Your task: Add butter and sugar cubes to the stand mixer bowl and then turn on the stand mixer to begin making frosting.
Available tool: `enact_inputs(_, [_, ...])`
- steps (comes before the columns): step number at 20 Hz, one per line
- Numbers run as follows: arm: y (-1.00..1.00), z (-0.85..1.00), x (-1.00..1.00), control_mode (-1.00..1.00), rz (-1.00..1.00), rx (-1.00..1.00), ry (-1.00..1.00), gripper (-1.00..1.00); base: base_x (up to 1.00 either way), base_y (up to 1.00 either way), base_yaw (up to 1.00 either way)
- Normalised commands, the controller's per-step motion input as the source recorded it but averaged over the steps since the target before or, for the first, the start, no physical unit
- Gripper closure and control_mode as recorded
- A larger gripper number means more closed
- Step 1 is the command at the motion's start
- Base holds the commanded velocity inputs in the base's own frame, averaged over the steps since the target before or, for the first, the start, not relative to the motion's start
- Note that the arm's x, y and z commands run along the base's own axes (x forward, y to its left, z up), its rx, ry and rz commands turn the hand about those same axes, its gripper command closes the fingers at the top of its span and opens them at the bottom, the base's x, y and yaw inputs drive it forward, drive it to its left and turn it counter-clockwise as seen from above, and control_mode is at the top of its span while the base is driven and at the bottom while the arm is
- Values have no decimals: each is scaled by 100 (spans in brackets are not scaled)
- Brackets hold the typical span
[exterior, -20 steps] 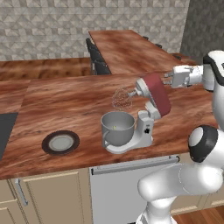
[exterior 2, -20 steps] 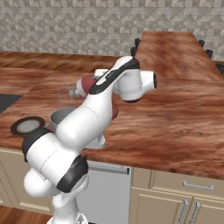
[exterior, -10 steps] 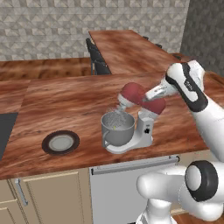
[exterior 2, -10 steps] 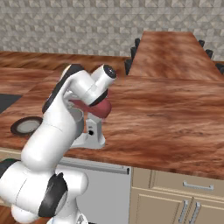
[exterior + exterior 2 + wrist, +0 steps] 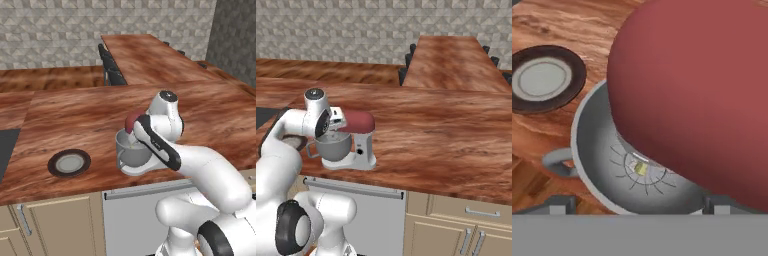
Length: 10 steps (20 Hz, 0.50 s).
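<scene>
Butter is seen as a small pale yellow piece at the bottom of the stand mixer bowl, among the whisk wires, under the dark red head of the stand mixer. The arm has been swung across from the right of the mixer within the last second and now hangs over the bowl. The pincer is spread wide and empty. No sugar cube can be made out. The dark plate lies bare on the surface, left of the bowl. Switching on is judged to remain.
</scene>
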Motion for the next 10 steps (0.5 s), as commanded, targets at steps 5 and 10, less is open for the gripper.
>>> enact_inputs(5, [66,-2,-4,-100,-15,-21,-2,-100,0,0,0])
enact_inputs(10, [-19,79,-73,-100,-28,-11,-1,-100,0,0,0])
